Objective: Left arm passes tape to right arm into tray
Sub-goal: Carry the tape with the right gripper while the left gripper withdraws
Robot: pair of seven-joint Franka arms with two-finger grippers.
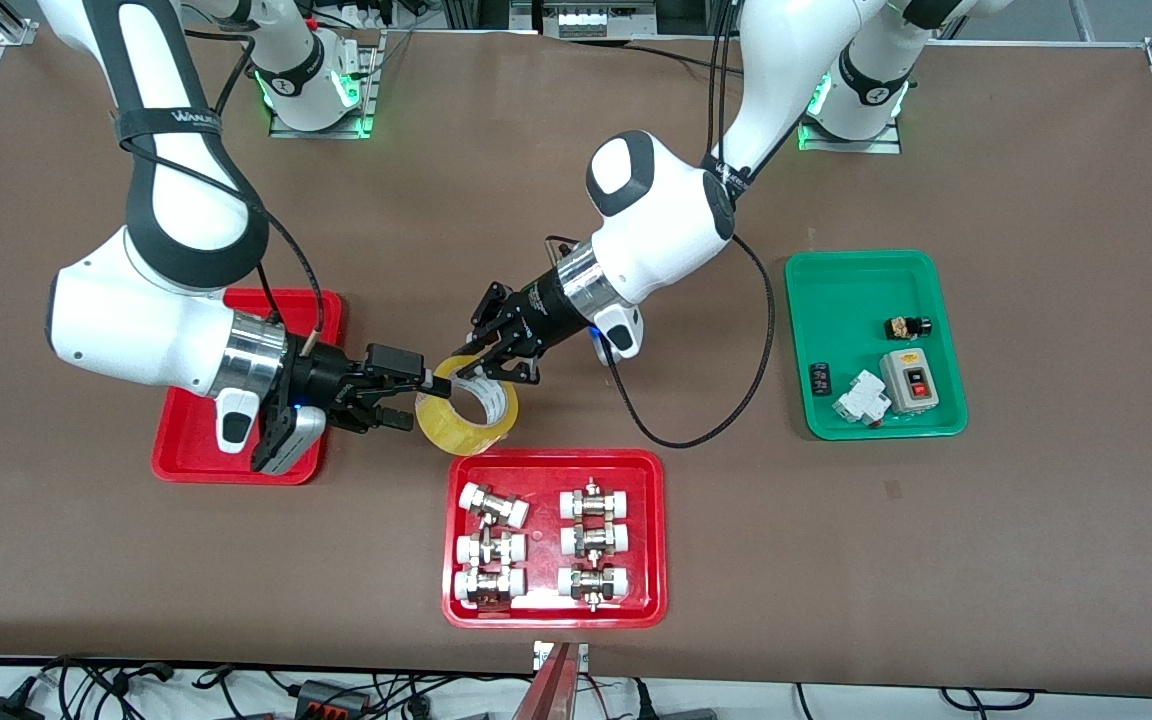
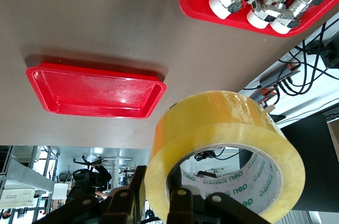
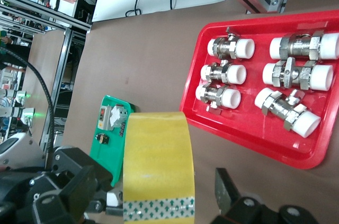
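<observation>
Holding the tape (image 1: 467, 403) by its ring, the left claw (image 1: 502, 362) has one finger inside the hole and one outside. That roll hangs in the air over bare table, between the plain tray (image 1: 183, 452) and the tray of fittings (image 1: 554, 536). Next to it is the right claw (image 1: 406, 398), over the table just beside the plain tray. Its fingers are spread wide on each side of the roll, with a gap showing, so it does not pinch yet. A green tray (image 1: 873, 282) sits toward the left arm's end of the table.
</observation>
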